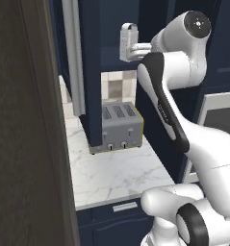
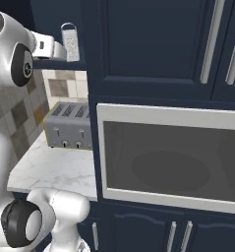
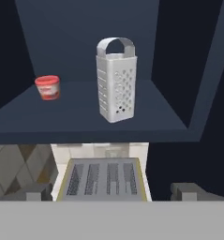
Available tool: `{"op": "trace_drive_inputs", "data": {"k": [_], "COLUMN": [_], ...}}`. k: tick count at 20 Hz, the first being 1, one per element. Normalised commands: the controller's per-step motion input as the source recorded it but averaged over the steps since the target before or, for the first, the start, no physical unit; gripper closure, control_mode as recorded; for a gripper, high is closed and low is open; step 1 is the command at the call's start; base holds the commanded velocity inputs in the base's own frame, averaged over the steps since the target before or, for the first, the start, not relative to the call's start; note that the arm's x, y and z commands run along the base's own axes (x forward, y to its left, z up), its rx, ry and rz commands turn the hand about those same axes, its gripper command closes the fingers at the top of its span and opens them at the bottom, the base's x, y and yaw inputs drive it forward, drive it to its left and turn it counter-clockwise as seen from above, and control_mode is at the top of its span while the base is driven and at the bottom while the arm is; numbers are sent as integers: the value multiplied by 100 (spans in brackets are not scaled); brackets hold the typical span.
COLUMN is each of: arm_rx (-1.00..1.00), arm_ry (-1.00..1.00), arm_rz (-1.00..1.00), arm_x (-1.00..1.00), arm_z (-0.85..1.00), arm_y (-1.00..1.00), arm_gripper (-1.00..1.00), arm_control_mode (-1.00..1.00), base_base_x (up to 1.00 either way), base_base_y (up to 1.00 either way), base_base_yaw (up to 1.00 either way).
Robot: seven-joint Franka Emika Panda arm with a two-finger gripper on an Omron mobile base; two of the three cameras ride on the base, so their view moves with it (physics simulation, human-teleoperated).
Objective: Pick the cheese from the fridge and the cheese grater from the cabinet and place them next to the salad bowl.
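The cheese grater (image 3: 115, 82), a silver box grater with a loop handle, stands upright on the dark shelf of the open upper cabinet (image 3: 85, 117). It also appears at the shelf's front in the right base view (image 2: 70, 42). My gripper (image 3: 112, 193) is open and empty, held level with the shelf a short way in front of the grater. Its fingertips (image 3: 38, 192) sit wide apart, below the shelf edge in the hand view. The white hand (image 1: 129, 43) faces into the cabinet. The cheese, the fridge and the salad bowl are out of view.
A small red tub (image 3: 48, 87) sits on the shelf left of the grater. Below, a grey toaster (image 1: 119, 127) stands on the marble counter (image 1: 111, 175). The open cabinet door (image 1: 90, 72) hangs left of the hand. A built-in microwave (image 2: 170, 157) is at the right.
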Motion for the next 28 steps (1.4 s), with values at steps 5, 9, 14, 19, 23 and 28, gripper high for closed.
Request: {"op": "trace_drive_inputs", "data": {"k": [5, 9, 14, 19, 23, 28], "arm_rx": [0, 0, 0, 0, 0, 0], "arm_ry": [0, 0, 0, 5, 8, 0], "arm_rz": [-1, 0, 0, 1, 9, 6], "arm_x": [58, 54, 96, 62, 24, 14], "arm_z": [2, 1, 0, 3, 9, 0], "arm_y": [2, 1, 0, 6, 3, 0], "arm_gripper": [-100, -100, -100, -100, -100, -100], "arm_control_mode": [-100, -100, -100, -100, -100, -100], "base_base_x": [0, 0, 0, 0, 0, 0], "base_base_y": [0, 0, 0, 0, 0, 0], "base_base_yaw": [0, 0, 0, 0, 0, 0]}}
